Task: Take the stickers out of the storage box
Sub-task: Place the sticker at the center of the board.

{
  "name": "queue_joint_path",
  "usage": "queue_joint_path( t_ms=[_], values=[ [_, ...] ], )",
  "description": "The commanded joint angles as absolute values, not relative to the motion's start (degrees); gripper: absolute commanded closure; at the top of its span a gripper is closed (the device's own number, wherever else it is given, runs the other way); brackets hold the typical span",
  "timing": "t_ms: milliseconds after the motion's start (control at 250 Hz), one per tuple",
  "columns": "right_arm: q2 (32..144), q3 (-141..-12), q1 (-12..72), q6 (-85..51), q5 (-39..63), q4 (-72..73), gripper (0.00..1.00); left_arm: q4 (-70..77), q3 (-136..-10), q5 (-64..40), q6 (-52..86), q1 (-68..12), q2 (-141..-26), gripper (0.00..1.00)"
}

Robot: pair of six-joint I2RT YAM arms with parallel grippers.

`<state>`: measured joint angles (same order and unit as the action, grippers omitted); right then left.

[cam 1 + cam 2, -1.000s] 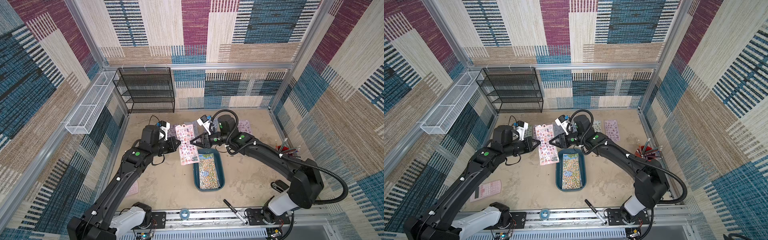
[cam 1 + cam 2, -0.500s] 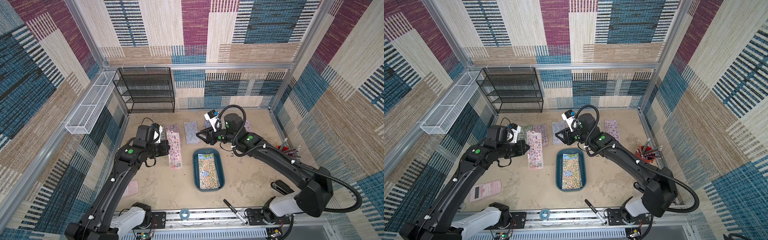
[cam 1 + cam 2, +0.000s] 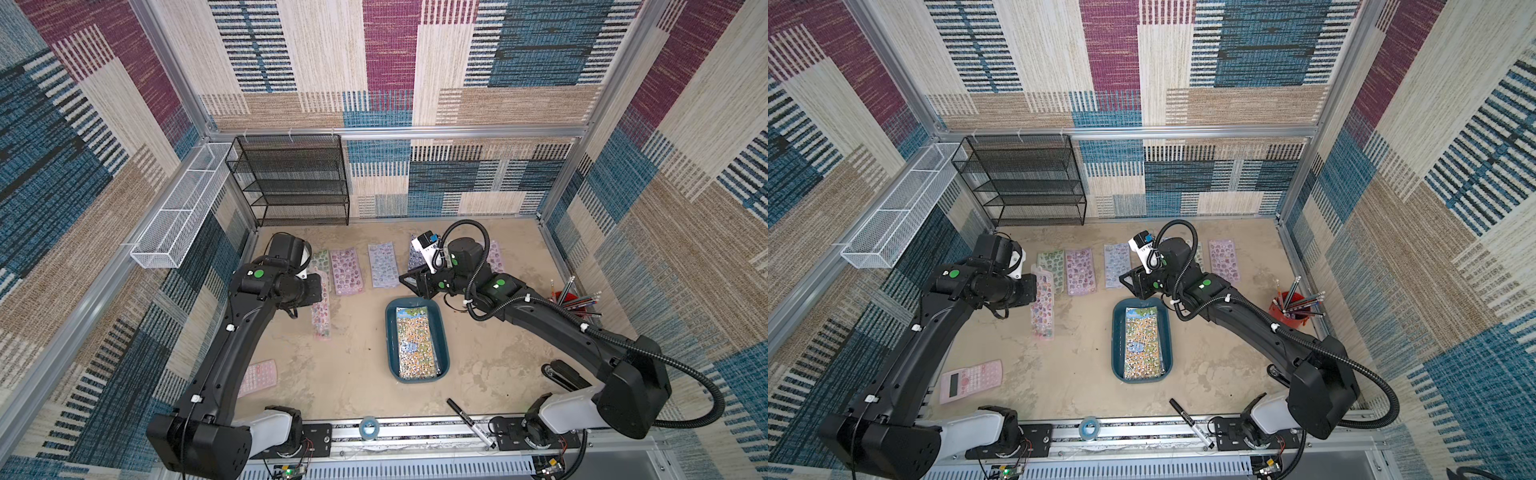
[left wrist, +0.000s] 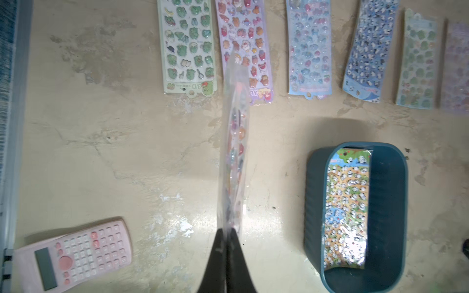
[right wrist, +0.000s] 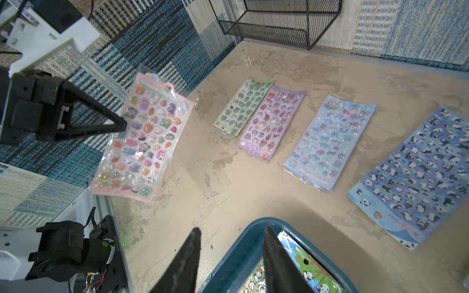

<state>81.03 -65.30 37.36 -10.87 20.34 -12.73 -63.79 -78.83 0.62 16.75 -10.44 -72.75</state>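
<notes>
the left claw (image 5: 121, 126) has carried its pink sticker sheet (image 5: 142, 142) leftward from the storage box (image 3: 391, 340); the right claw (image 5: 231, 232) has drawn away from it.

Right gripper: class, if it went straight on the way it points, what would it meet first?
Probably bare table just past the storage box rim, short of the lilac sticker sheet. The open right gripper hangs over that rim; depth is unclear, so it might clip the rim first.
</notes>
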Motion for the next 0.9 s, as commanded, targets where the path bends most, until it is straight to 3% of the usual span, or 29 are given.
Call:
queue_joint_path(
  t_ms=[0, 900],
  values=[
    [80.3, -64.4, 37.4, -9.8, 18.8, -11.7, 0.58, -67.7, -81.3, 7.1, 13.5, -9.8, -75.3, 1.00],
    [81.5, -60.2, 37.4, -7.5, 16.3, -13.7, 0.60, -67.9, -87.9, 14.8, 5.8, -2.8, -91.5, 1.00]
  ],
)
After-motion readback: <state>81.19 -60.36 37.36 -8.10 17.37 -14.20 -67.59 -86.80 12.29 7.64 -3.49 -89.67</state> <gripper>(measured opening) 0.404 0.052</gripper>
